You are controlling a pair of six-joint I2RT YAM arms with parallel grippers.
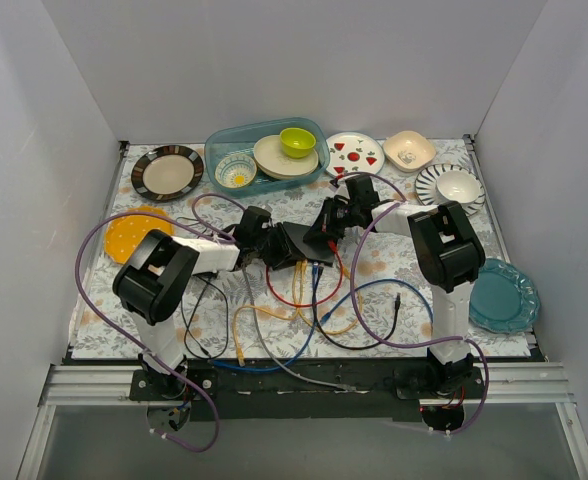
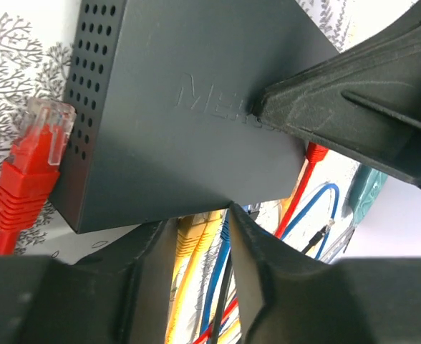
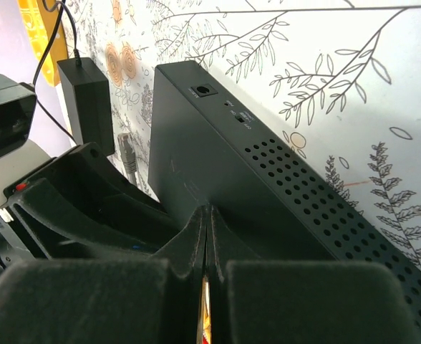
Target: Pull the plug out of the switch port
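Right wrist view: the right gripper (image 3: pixel 207 215), fingers pressed together, is set against the switch (image 3: pixel 218 165), whose long axis runs away ahead; opposite, the left gripper (image 2: pixel 196 218) is placed, its grip not discernible.

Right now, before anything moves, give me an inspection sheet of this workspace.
Surface: table, floral cloth, crowded.
Job's things: switch lying flat mid-table; a loose red plug beside its vented side; sockets hidden.
Clutter: adapter block, tub of bowls, teal plate, yellow plate.
Claws: left claw at the switch's edge, narrow gap, grip unclear; right claw shut, tips on the switch.
Cables: coloured patch cords tangled on the arms' side of the switch.
Surroundings: white walls on three sides.
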